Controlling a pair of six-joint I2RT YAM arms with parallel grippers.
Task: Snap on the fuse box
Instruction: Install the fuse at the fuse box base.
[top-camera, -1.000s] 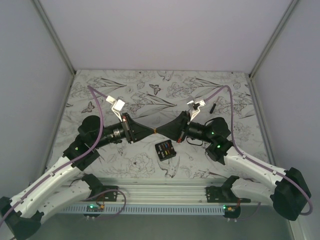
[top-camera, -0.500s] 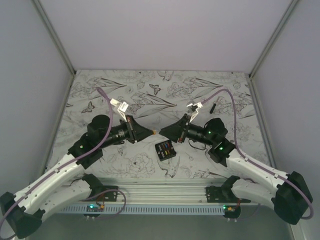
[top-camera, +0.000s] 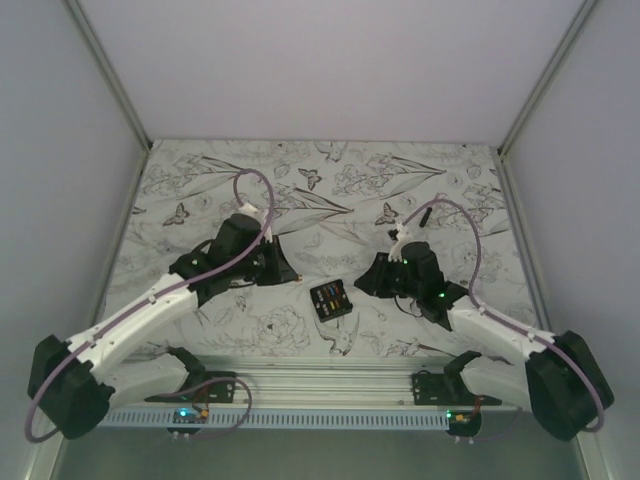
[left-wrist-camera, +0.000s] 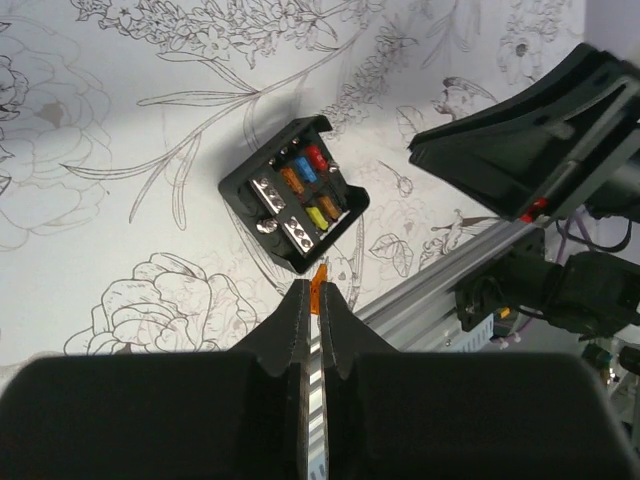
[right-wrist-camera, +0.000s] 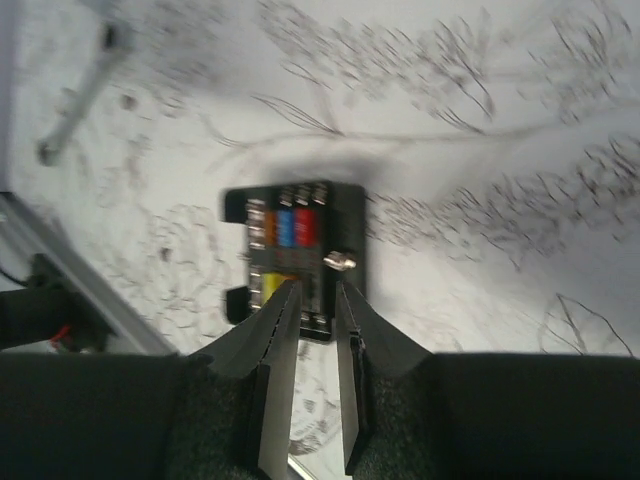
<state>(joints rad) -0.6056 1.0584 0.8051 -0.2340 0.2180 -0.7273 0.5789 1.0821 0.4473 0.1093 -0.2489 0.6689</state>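
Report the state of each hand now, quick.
Left hand: closed on a small orange piece.
Right hand: slightly open, holding nothing.

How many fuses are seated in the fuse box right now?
5 in the fuse box: orange, blue and red in one row, yellow and a darker orange in the next. The left gripper pinches another orange fuse. Some may be hidden.

Parted from the tip-to-tip meeting above the middle of the table (top-camera: 200, 190). Swung back leftward and down with the left gripper (top-camera: 294, 275) (left-wrist-camera: 313, 300), taking along the orange fuse (left-wrist-camera: 319, 283) pinched at its tips. Withdrawn rightward and lowered with the right gripper (top-camera: 362, 283) (right-wrist-camera: 312, 290), jaws slightly apart, nothing between.
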